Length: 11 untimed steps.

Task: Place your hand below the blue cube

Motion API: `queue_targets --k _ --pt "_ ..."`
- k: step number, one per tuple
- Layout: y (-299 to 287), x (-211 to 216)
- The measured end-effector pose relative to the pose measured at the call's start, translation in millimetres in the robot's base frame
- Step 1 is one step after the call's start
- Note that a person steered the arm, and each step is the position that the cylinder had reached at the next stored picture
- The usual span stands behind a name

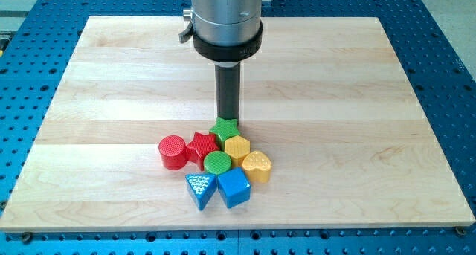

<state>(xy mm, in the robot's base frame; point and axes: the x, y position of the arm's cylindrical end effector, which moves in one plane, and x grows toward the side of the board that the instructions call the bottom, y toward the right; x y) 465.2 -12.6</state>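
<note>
Eight small blocks sat bunched together toward the view's bottom of the wooden board (111,76), just below its middle. I counted two red ones, two green, two yellow and two blue: eight in all. The reds were a ribbed cylinder (172,152) at the view's left and a star (201,146) beside it. The greens were a star (224,128) at the cluster's top and a round cylinder (218,163) in its middle. One yellow block (236,147) looked six-sided, and a yellow heart (257,166) lay at the view's right. The blues were a triangle (200,189) with a dotted top face and the blue cube (233,187), which sat at the cluster's bottom edge, touching the triangle on its left and just under the green cylinder and the heart.

There was no claw on this arm, nothing that could open or close, only a straight dark rod under a silver collar. My tip (227,118) stood at the green star's upper edge, touching or very nearly so, on the far side of the cluster from the blue cube. It held nothing.

The board was pale, planked wood with visible grain, lying on a blue perforated metal table (446,62). The blocks looked like glossy plastic.
</note>
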Motion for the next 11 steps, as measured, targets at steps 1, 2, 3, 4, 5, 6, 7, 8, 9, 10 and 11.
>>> queue_targets --k 1,2,3,4,5,6,7,8,9,10,11 --pt "0 1" --pt "0 1" --pt "-4 -42" --pt "46 -52" --pt "103 -1" --pt "128 87" --pt "127 151" --pt "110 153" --pt "63 153" --pt "14 153" --pt "-27 150"
